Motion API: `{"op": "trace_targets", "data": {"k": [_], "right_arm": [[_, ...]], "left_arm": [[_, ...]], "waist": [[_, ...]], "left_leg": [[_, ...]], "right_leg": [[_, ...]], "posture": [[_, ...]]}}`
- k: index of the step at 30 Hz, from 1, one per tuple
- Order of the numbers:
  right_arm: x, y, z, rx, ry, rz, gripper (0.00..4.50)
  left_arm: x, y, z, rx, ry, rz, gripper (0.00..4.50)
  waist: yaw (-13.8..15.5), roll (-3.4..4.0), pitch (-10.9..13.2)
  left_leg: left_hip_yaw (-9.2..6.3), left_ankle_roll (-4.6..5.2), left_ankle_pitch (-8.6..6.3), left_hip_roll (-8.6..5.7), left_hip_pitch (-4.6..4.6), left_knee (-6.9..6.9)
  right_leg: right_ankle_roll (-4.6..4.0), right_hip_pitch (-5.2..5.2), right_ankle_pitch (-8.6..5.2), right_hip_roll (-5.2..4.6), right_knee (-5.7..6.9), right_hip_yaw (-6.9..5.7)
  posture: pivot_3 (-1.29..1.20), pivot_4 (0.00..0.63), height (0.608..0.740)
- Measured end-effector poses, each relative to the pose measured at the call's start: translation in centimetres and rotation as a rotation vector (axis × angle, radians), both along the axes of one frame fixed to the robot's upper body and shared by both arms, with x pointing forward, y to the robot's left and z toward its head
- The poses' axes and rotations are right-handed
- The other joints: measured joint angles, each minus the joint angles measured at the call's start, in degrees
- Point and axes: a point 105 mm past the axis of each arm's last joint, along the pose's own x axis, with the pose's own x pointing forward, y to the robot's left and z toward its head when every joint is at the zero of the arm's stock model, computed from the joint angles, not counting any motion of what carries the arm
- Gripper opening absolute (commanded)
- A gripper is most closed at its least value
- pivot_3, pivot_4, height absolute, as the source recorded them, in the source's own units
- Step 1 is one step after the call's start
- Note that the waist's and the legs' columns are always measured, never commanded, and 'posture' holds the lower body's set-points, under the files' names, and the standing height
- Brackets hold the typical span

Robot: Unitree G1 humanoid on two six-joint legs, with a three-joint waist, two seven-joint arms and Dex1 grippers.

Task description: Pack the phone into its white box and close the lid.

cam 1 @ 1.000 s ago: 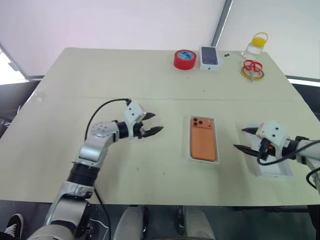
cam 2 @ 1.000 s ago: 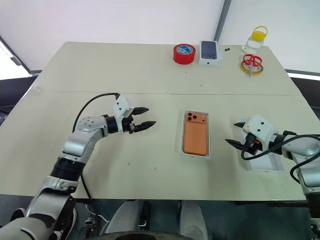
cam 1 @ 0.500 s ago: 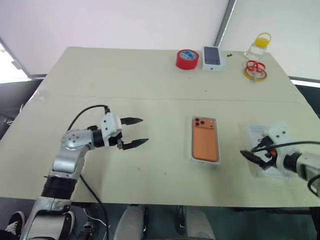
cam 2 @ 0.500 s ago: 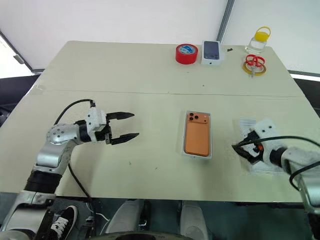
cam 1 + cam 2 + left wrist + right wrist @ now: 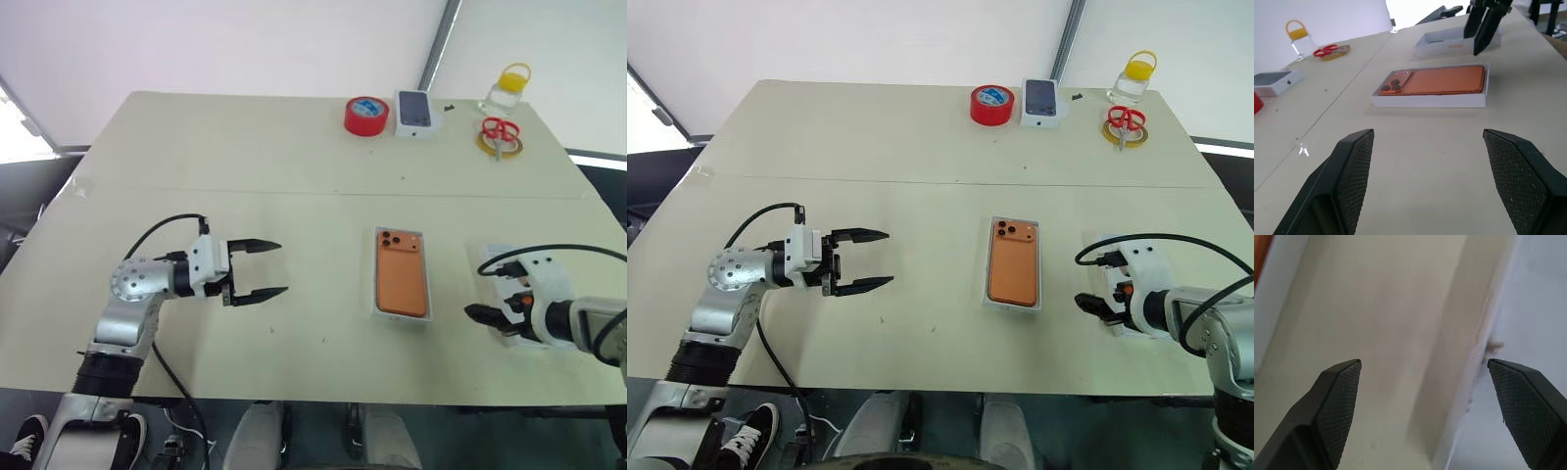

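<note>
Looking at the jaws first: left gripper [image 5: 258, 267] is spread wide and empty, pointing across the table [image 5: 245, 147] toward the phone [image 5: 401, 276] but well apart from it. Right gripper [image 5: 1095, 306] also reads as wide open with nothing between the fingers, tips angled down at the near-left edge of the lid [image 5: 502, 257].

What changed over the last sec: I've pulled the left arm back toward the robot's left, away from the phone. Right arm dropped from hovering over the lid w/ fingers pointing left to sitting lower at the lid's near edge, wrist rolled over. Phone and tray haven't moved.

For the task: phone already lies back-up inside the white box [image 5: 1430, 100], centre of the table, so packing looks done. Lid is still off, lying to the right of the box. My read is the right hand is lining up for a lid pickup, left is clearing out.

Hard to make out: right hand covers most of the lid, so I can't tell whether a fingertip touches its rim. Right wrist view gives pale surfaces, probably table and lid wall, not sure. Far-edge clutter is small: red tape roll [image 5: 362, 116], sealed phone box [image 5: 414, 113], scissors [image 5: 497, 130].
</note>
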Motion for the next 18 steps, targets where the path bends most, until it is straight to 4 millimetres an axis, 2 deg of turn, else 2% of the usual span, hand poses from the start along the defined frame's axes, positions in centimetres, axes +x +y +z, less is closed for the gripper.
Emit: {"op": "trace_targets", "data": {"k": [6,7,9,16,18], "right_arm": [[1.7,-0.1,0.7,-0.012,0.005,-0.001,4.33],[1.9,0.0,0.8,-0.009,0.005,0.001,4.09],[2.1,0.1,0.5,-0.01,0.022,0.002,3.59],[2.8,-0.8,0.2,-0.071,0.028,-0.044,0.16],[2.9,-0.8,0.0,-0.073,0.023,-0.048,0.07]], "left_arm": [[-0.9,-0.5,-0.7,-0.029,0.014,0.015,3.73],[-1.0,-0.5,-0.8,-0.032,0.015,0.019,3.73],[-1.3,-0.7,-0.9,-0.035,0.014,0.021,3.73],[-1.5,-0.7,-0.8,-0.043,0.008,0.05,3.73],[-1.4,-0.6,-0.8,-0.043,0.011,0.064,3.73]], "waist": [[-0.57,0.0,0.0],[-0.6,0.0,0.0],[-0.57,0.0,0.01],[-0.71,-0.11,-0.06],[-1.17,-0.25,-0.15]], "left_leg": [[-0.02,0.0,0.0,0.05,0.03,-0.02],[-0.03,0.0,0.0,0.08,0.03,-0.02],[-0.03,0.0,0.0,0.08,0.02,-0.02],[-0.03,0.0,0.0,0.13,0.04,-0.01],[-0.04,0.0,0.0,0.18,0.04,-0.01]], "right_leg": [[0.02,-0.02,-0.01,0.06,0.03,0.0],[0.02,-0.02,0.0,0.09,0.03,0.0],[0.02,-0.02,0.0,0.1,0.03,0.0],[0.01,-0.01,-0.01,0.15,0.02,-0.01],[0.01,0.01,-0.01,0.21,0.01,0.0]], "posture": [[0.0,0.15,0.74],[0.0,0.15,0.74],[0.0,0.15,0.74],[0.0,0.15,0.74],[0.0,0.15,0.74]]}}
